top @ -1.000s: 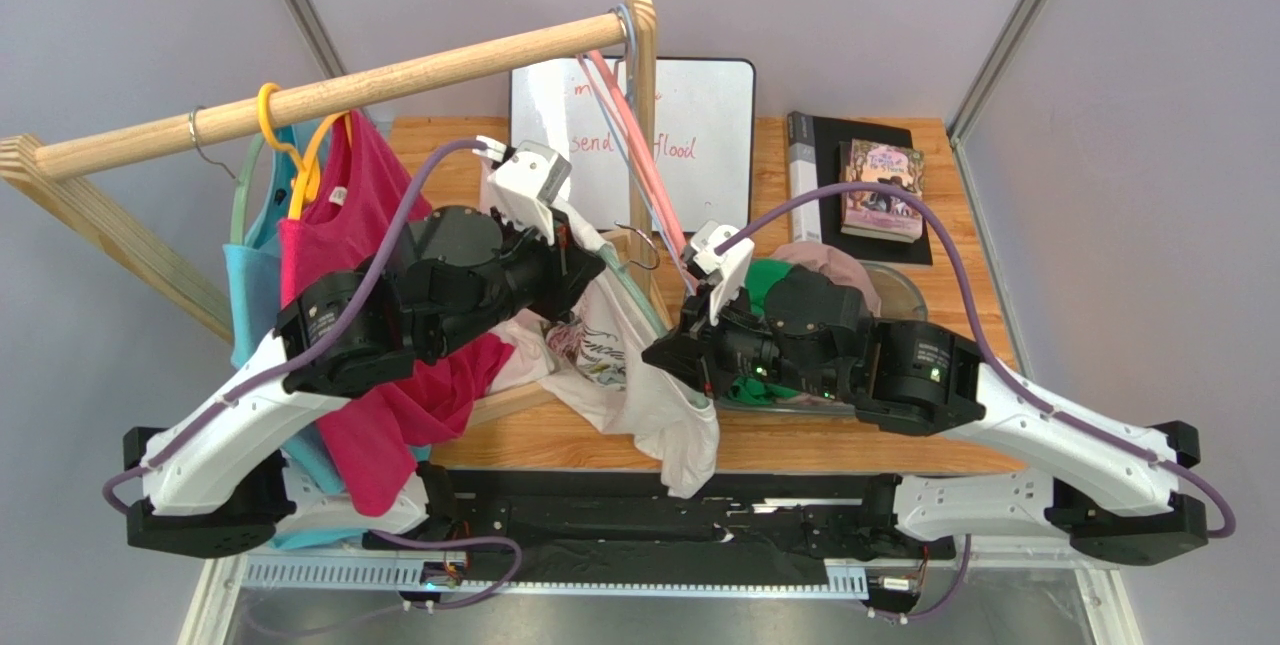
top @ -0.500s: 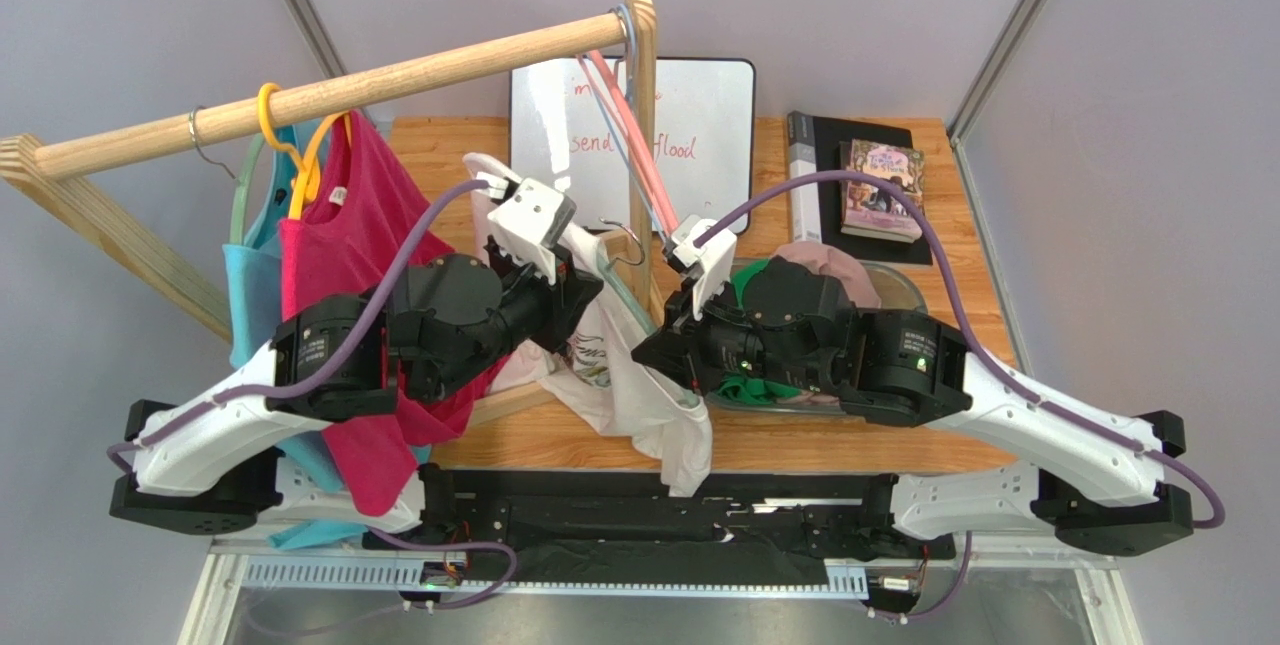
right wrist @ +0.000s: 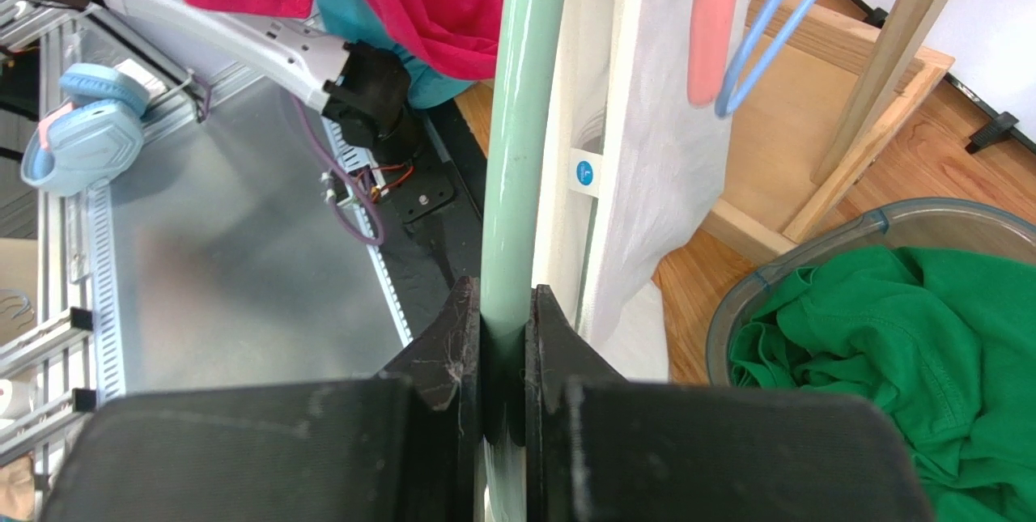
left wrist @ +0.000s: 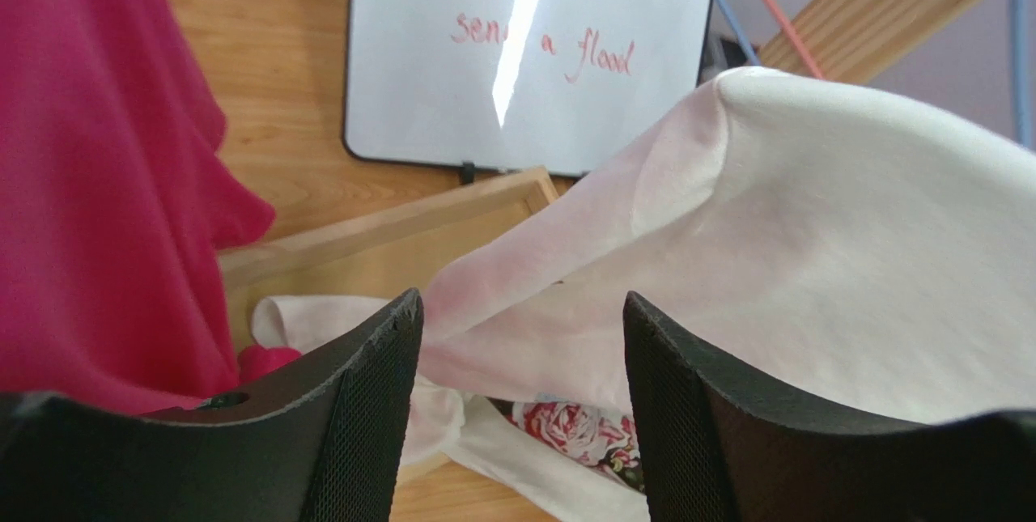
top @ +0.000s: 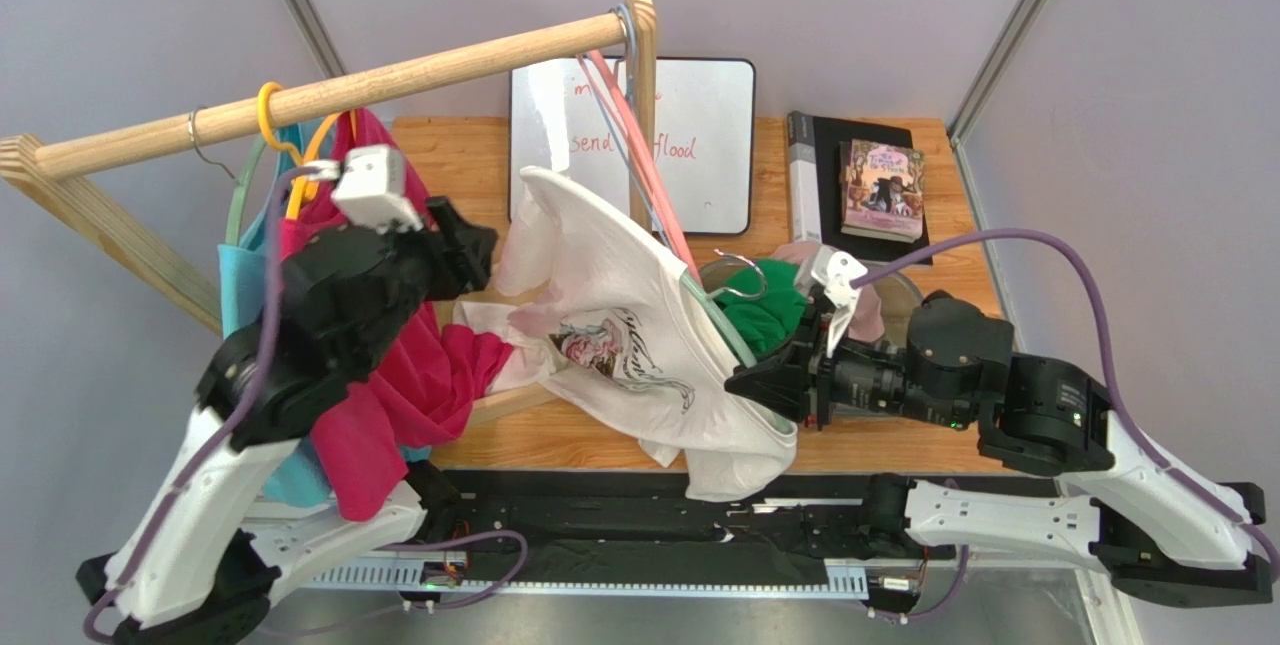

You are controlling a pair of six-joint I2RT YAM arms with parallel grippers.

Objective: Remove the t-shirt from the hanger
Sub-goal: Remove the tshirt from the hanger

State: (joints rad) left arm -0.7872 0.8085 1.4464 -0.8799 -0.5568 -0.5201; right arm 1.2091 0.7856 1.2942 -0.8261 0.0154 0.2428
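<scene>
We're in a robotics lab booth: plain grey panel walls close in a wooden tabletop, a handwritten whiteboard stands upright, and bare aluminium framing with loose cables runs underneath.

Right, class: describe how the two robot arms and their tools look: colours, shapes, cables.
Both the left arm and right arm have white link shells and rounded black joints. A purple cable loops along each. The left tool and right tool each have two flat black fingers.

The t-shirt hides most of the mint hanger.
</scene>
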